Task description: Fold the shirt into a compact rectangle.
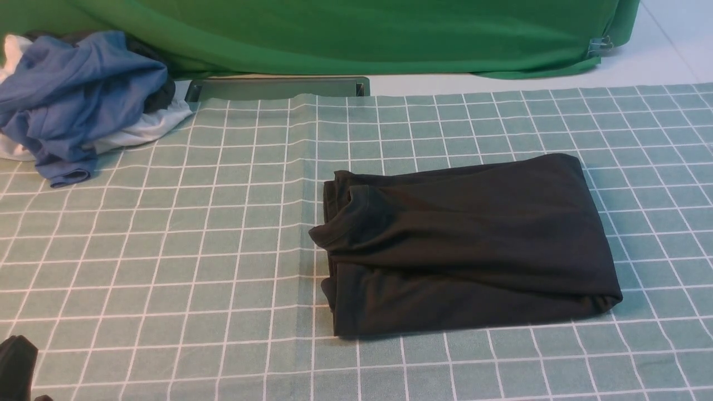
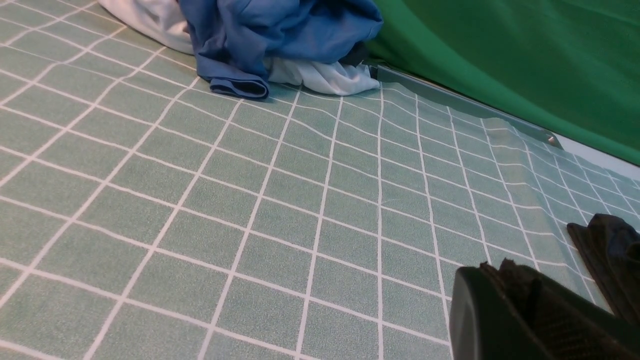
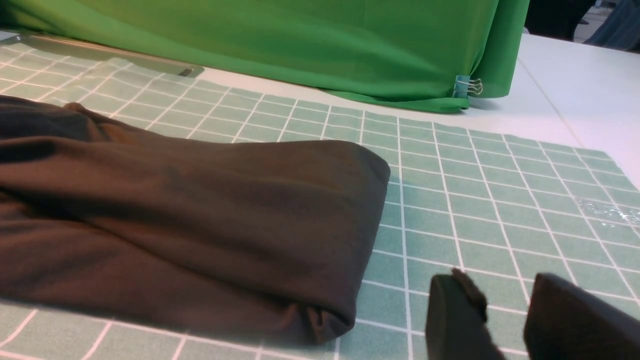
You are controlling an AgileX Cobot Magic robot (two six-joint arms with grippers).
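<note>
The shirt point(image 1: 468, 245) lies folded in a rectangle, left pincer point(image 2: 530, 310) pressed together, right pincer point(image 3: 505, 320) spread and empty; only tidying looks left.

Front view: I look from my own side, raised, forward and down across the checked tablecloth point(image 1: 167, 250) to the green backdrop point(image 1: 362, 33).

Left wrist view: low, close over the cloth, facing the blue and white garments point(image 2: 280, 40); left gripper point(image 2: 520, 310) in the near corner. Shares garments and metal strip point(image 2: 465, 105) with the front view.

Right wrist view: low, very near the black shirt point(image 3: 190, 225); right gripper point(image 3: 505, 320) at the edge. Shares shirt and backdrop with the front view.
</note>
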